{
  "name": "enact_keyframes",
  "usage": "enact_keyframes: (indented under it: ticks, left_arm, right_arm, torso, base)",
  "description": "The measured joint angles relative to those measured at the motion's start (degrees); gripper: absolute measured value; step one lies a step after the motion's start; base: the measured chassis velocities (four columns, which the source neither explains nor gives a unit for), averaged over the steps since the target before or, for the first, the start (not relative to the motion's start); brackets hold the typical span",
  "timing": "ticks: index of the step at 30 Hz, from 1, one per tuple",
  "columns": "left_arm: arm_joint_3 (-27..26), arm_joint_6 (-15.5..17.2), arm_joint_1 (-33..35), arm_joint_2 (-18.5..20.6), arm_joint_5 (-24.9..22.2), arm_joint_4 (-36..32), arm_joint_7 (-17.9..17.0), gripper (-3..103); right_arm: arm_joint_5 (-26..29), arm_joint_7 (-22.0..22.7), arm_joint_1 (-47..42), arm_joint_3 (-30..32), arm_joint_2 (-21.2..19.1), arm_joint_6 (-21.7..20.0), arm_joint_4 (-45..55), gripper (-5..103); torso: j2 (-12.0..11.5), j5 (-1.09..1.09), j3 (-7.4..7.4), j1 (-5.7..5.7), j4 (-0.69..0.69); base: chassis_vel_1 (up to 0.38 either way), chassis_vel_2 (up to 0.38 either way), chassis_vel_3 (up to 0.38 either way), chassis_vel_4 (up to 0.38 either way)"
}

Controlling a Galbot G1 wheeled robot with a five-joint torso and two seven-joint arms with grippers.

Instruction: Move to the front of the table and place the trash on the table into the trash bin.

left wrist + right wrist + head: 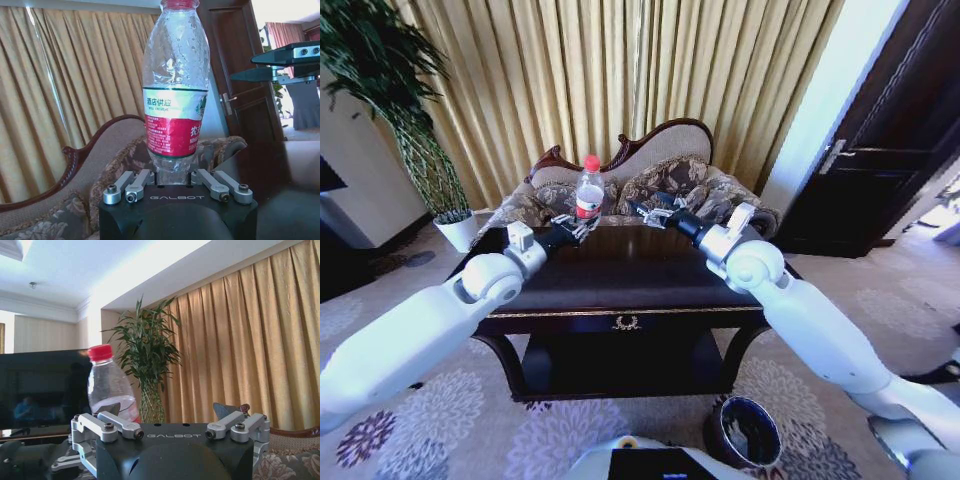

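While the bottle is held upright above the table, cap up, left tool pinching its base, right tool spread.

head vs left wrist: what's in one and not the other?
Head only: the table's full front with its gold ornament, the trash bin on the carpet near the robot's base, the potted plant, and both arms reaching over the table.

Left wrist only: the bottle's label text up close and the bottle's base sitting between the left gripper's linkages.

Both: the bottle, held upright, the right gripper open and apart from it, the curtains, the sofa and the dark door.
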Motion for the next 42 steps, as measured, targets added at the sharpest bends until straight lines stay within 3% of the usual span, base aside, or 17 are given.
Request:
enact_keyframes:
  ticks: [7, 20, 32, 42]
  left_arm:
    - [3.87, 0.67, -4.08, -0.58, -2.18, -0.50, -0.94, 26]
    - [6.82, 0.80, -4.81, -0.88, -2.37, -1.20, -1.01, 26]
    - [9.93, 1.31, -7.55, -4.05, -2.49, -0.57, -1.76, 26]
    - [11.70, 1.55, -7.40, -5.62, -2.47, -0.63, -2.33, 26]
  right_arm:
    - [-0.16, -0.24, 0.33, -2.29, -0.58, -0.45, 1.76, 100]
    - [-0.39, -0.20, 3.11, -5.49, 0.24, -0.50, 1.05, 100]
    - [-0.78, 0.06, 3.71, -6.19, 1.01, -0.57, 0.41, 103]
    - [-0.62, 1.40, 3.44, -5.41, 0.82, -0.67, 0.77, 68]
  torso:
    - [0.00, 0.01, 0.00, 0.00, -0.01]
    - [0.00, 0.00, 0.00, 0.00, 0.00]
    - [0.00, 0.00, 0.00, 0.00, -0.01]
    - [0.00, 0.00, 0.00, 0.00, 0.00]
  base:
    - [0.000, 0.000, 0.000, 0.000]
    - [0.000, 0.000, 0.000, 0.000]
    - [0.000, 0.000, 0.000, 0.000]
    - [0.000, 0.000, 0.000, 0.000]
